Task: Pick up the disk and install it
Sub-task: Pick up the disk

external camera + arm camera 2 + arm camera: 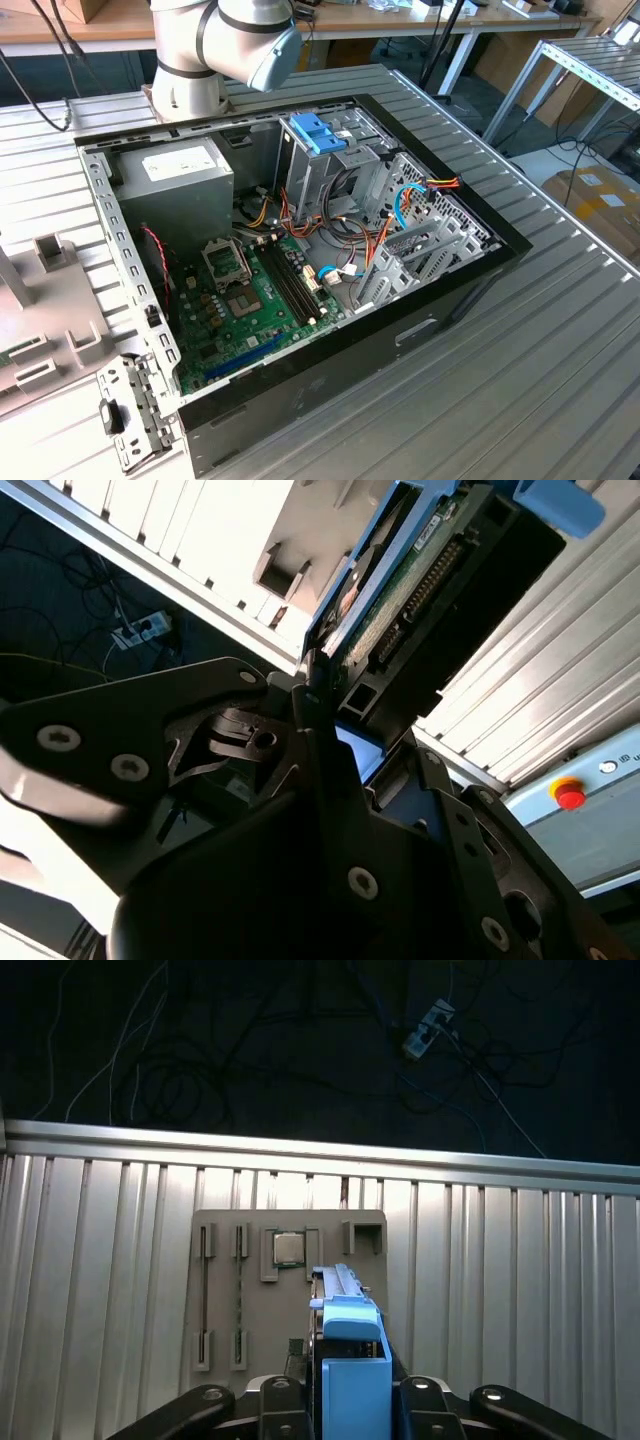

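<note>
As it lies open on the worktop [540,350], the computer case [300,395]: I look down at a slant into it; it takes up the middle of the worktop.
Power supply [185,175]: a grey box with a white sticker, in the case's far corner on the exterior view's left.
Motherboard [250,300]: green, flat on the case floor, between the power supply and the near wall.
Drive cage [300,175]: bare metal against the far wall, with a blue bracket [318,132] on top. Orange and blue cables [400,205] run beside it.
Grey tray [290,1300]: flat on the worktop near one edge. In the first wrist view a square processor chip [290,1250] sits in one recess.
Gripper [350,1405]: clamped on the disk [350,1355], with black fingers [283,1405] on either side.
Disk, place: off the worktop and held edge-on. From the first wrist view I see the tray beyond it.
Disk, look [400,590]: in the second wrist view I make out a blue rail along the side, a green circuit-board face with a dark pin connector, and a blue tab at the far end.
</note>
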Robot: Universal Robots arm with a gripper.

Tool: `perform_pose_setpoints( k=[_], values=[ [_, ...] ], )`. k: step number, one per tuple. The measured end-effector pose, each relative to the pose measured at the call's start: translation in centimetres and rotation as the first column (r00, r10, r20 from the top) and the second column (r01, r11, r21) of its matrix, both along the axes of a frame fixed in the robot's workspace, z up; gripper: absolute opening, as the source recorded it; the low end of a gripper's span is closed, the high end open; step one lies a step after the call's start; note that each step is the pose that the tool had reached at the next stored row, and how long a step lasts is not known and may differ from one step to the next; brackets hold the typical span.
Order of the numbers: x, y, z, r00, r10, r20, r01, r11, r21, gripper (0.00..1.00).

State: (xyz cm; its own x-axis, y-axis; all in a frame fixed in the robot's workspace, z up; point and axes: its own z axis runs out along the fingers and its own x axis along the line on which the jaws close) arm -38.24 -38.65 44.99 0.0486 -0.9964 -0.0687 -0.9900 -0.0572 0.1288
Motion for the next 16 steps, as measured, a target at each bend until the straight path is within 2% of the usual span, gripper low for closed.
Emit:
perform_pose_setpoints(
  k=[10, 16],
  values=[
    [0.0, -0.1, 0.12, 1.0, 0.0, 0.0, 0.0, 1.0, 0.001, 0.37],
    [0.0, -0.18, 0.49, 1.0, 0.0, 0.0001, 0.0, 1.0, 0.0027, 0.37]
  ],
)
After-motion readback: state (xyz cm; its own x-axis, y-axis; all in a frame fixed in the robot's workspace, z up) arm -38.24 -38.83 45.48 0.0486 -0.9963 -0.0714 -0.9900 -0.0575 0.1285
